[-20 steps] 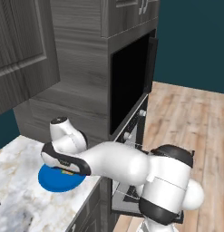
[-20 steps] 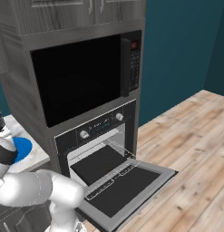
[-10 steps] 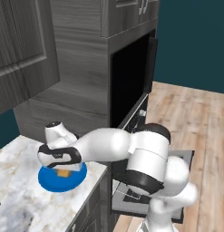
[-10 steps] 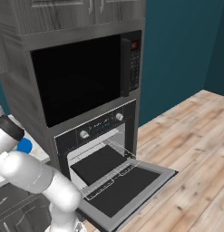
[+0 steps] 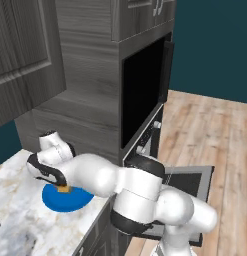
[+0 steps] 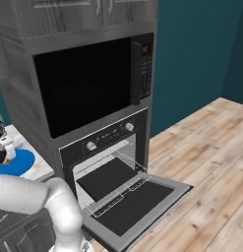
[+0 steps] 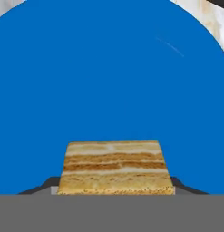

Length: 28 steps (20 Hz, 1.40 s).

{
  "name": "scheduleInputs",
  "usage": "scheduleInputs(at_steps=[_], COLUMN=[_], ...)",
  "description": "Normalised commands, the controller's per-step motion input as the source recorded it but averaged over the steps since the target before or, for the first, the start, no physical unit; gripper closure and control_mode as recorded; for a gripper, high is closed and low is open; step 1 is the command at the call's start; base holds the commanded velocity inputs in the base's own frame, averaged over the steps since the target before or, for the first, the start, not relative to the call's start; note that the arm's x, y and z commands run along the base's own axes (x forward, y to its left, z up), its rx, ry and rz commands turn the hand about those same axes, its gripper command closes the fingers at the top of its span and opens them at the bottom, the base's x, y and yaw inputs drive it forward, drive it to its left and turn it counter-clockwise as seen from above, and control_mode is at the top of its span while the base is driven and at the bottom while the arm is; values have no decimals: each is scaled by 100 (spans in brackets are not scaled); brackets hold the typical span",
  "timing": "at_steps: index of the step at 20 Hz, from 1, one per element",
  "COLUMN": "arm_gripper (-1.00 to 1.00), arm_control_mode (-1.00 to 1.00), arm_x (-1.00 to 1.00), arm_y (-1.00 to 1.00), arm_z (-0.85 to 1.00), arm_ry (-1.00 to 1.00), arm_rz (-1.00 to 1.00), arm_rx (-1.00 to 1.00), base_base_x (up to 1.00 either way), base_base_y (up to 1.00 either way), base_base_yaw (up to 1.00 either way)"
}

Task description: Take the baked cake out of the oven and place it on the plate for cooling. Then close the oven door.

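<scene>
Pincer point(image 5: 63, 186) low over plate point(image 5: 62, 201), cake point(image 5: 64, 189) between its tips; cannot tell whether tips pinch cake or stand just clear. In hand view, cake point(image 7: 115, 166) sits against blue plate point(image 7: 109, 81), dark tips at both its lower corners. Plate on marble bench point(image 5: 20, 215), near edge beside oven point(image 6: 110, 147). Oven door point(image 6: 137, 204) hangs open, flat.

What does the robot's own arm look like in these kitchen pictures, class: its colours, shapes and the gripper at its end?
The arm is made of glossy white, rounded, bulbous segments joined by dark black bands at the joints. Its wrist ends in a white knob with a black collar. The gripper is small and dark; in the hand view its two finger tips appear as short dark grey wedges. No cables are visible, but there is small light lettering on the black part of the wrist.
</scene>
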Motion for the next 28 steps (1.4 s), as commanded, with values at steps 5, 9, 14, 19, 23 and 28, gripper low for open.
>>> scheduleInputs(at_steps=[5, 9, 14, 19, 23, 28], arm_gripper=[-100, -100, -100, -100, -100, -100], arm_control_mode=[-100, -100, -100, -100, -100, -100], arm_x=[-16, -39, -61, -56, -51, -57], arm_y=[-1, -19, -55, -60, -64, -81], arm_z=[4, 13, 33, 34, 30, 24], arm_ry=[-1, -2, -7, -8, -7, -5], arm_rz=[0, 1, 2, 4, 4, 6], arm_rx=[0, 0, 0, 1, 3, 10], base_base_x=[0, 0, 0, 0, 0, 0], base_base_y=[0, 0, 0, 0, 0, 0], base_base_yaw=[0, 0, 0, 0, 0, 0])
